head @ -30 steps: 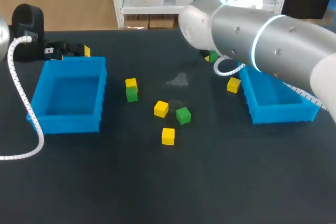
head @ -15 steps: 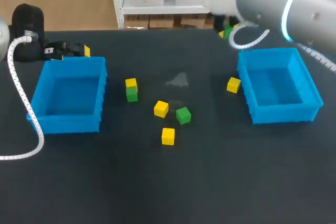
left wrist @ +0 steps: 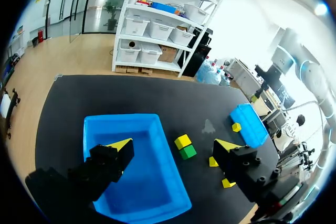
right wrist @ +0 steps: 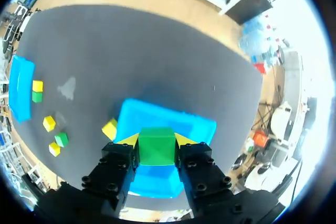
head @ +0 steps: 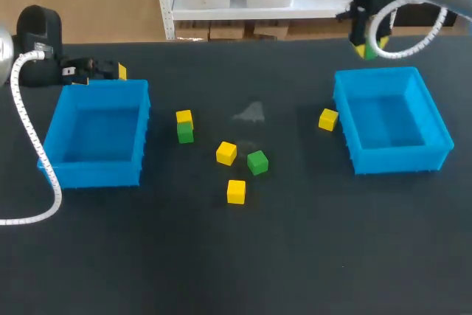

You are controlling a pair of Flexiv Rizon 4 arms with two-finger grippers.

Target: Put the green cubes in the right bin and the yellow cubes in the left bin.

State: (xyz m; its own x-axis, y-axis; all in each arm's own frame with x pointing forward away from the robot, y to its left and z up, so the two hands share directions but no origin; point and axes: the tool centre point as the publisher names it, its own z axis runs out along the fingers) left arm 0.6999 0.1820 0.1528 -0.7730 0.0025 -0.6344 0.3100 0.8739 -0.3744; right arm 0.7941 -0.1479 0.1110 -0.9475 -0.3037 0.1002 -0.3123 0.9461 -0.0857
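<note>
My right gripper is shut on a green cube, high over the right blue bin. In the head view it hangs at the back right, beyond the right bin's far wall. My left gripper stands open and empty above the left blue bin; the head view shows it behind that bin. On the table between the bins lie a yellow cube touching a green cube, a yellow cube, a green cube and a yellow cube. Another yellow cube sits beside the right bin.
A white coiled cable runs from my left arm down past the left bin. A pale smudge marks the dark table top. Both bins look empty inside.
My right arm has swung from over the table's middle to the back right, uncovering the right bin, with the green cube still in its gripper. The left arm has stayed put.
</note>
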